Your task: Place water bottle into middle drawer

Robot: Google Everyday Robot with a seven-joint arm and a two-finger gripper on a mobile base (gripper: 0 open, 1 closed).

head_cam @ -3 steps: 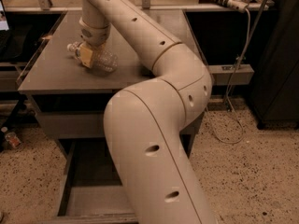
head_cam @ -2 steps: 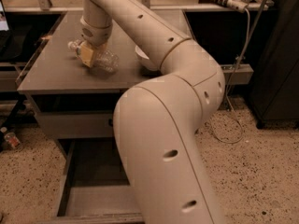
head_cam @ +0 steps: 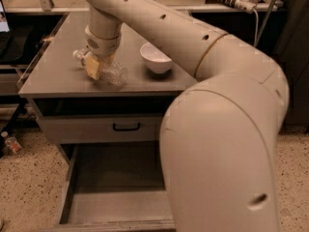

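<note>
The water bottle (head_cam: 114, 74) is clear and ribbed. It lies on its side on the grey cabinet top (head_cam: 58, 76), left of the white bowl (head_cam: 155, 58), with its cap to the left. My gripper (head_cam: 94, 65) comes down from above and is shut on the bottle's middle, a tan finger pad (head_cam: 93, 69) on its near side. The bottle rests on the top. The middle drawer (head_cam: 116, 204) is pulled out wide below, and its grey floor is bare. My big pale arm (head_cam: 222, 144) hides its right part.
A shut grey drawer front with a black handle (head_cam: 126, 126) sits just under the top. A tiny bottle with a reddish label (head_cam: 10, 143) lies on the speckled floor at the left. A power strip with cables (head_cam: 236, 0) is at the back right.
The arm's elbow has swung right and up, uncovering the white bowl and the drawer front. The gripper and the bottle have shifted a little on the cabinet top.
</note>
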